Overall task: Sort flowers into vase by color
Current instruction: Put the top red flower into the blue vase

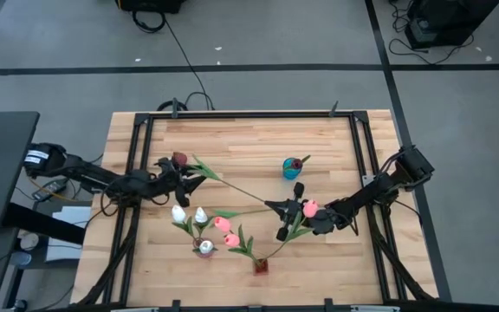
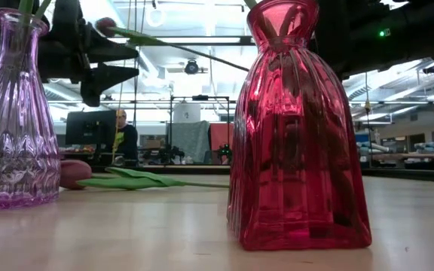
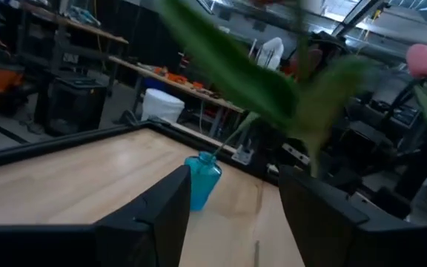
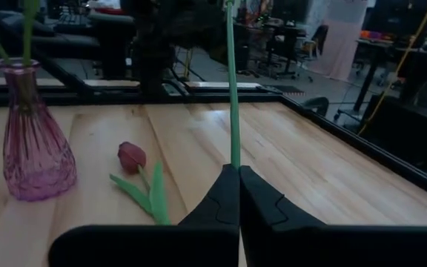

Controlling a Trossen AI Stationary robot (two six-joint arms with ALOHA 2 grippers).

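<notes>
Maroon flower's stem (image 4: 233, 96) in right gripper (image 4: 239, 178); left gripper (image 3: 232, 200) agape

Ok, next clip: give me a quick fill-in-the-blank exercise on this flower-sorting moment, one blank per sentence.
1. The right gripper has its jaws ___ on a thin green stem.
2. The left gripper has its jaws ___, with a small blue glass vase ahead of them.
3. A dark maroon tulip lies on the wooden table beside the ___ ribbed glass vase.
Missing words: shut; open; purple.
</notes>
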